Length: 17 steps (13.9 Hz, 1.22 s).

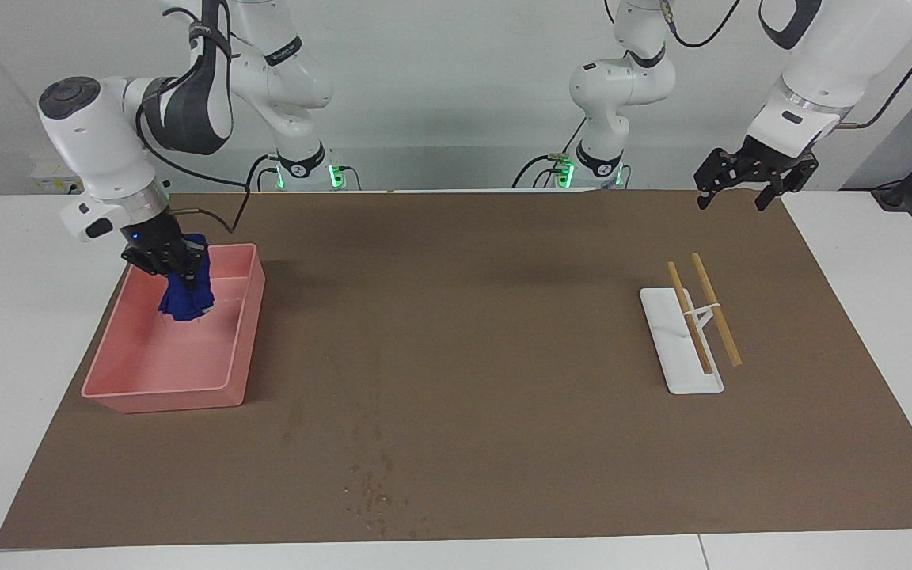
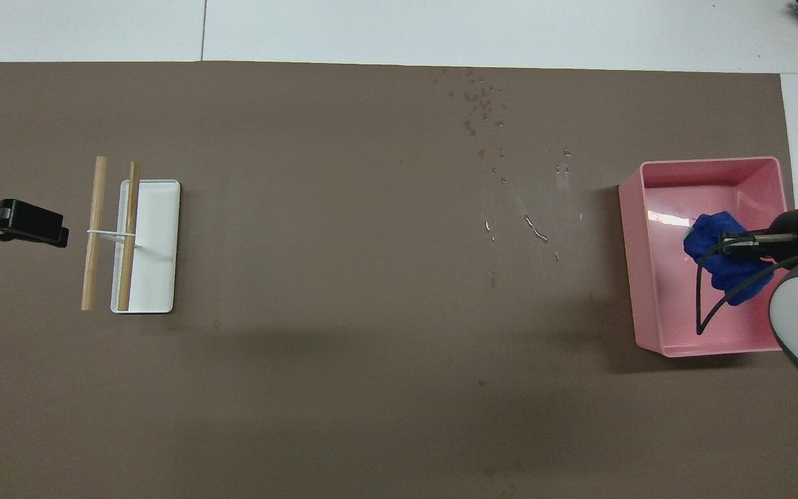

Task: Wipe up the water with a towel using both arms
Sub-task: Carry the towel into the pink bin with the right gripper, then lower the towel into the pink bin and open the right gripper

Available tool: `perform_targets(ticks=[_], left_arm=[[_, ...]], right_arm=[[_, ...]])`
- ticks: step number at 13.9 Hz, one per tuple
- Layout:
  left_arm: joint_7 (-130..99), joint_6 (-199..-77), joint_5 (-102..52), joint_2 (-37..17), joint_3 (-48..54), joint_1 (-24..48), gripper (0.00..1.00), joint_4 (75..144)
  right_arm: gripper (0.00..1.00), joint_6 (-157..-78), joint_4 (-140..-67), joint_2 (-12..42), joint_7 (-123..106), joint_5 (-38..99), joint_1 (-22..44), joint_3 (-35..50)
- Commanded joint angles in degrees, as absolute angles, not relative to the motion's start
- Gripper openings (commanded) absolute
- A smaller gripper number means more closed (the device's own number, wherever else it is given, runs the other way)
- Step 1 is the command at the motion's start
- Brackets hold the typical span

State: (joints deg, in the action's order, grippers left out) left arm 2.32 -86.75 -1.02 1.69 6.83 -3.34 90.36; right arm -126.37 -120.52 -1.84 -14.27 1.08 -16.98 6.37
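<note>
Over pink bin: right fingers pinching towel (left arm waits).

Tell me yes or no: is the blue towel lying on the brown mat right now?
No. The towel hangs from the shut right hand over the pink bin, not on the mat.

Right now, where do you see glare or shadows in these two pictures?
Overhead view: bright glare on the pink bin floor beside the towel; glints on the water drops. Facing view: soft arm shadows on the brown mat.
</note>
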Motion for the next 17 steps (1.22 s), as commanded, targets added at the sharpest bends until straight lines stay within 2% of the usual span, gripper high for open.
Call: perform_targets(ticks=[1,6,7,8,10,15,17], left_arm=[[2.8,-87.5,-1.5,3.3,6.6,-3.4,1.0,92.3],[2.8,-87.5,-1.5,3.3,6.6,-3.4,1.0,92.3],[2.8,-87.5,-1.4,3.3,6.6,-3.4,1.0,92.3],[2.8,-87.5,-1.5,3.3,6.6,-3.4,1.0,92.3],[2.8,-87.5,-1.5,3.3,6.6,-3.4,1.0,92.3],[2.8,-87.5,-1.4,3.3,6.6,-3.4,1.0,92.3],[2.8,-87.5,-1.5,3.3,6.6,-3.4,1.0,92.3]], right_arm=[[0.0,-133.7,-123.2,2.0,-20.4,1.4,-18.6,7.2],[0.0,-144.6,-128.0,6.4,-19.4,-4.5,-20.1,7.1],[0.14,-144.3,-128.8,6.1,-19.4,-4.5,-20.1,7.1],[0.57,-142.4,-129.0,5.8,-19.3,-4.5,-20.1,7.1],[0.98,-135.5,-128.1,5.2,-18.5,-4.4,-20.2,7.2],[1.0,-121.5,-119.0,4.5,-10.7,-4.1,-19.2,7.8],[1.0,-119.7,-114.2,4.0,-10.5,-3.6,-19.2,7.9]])
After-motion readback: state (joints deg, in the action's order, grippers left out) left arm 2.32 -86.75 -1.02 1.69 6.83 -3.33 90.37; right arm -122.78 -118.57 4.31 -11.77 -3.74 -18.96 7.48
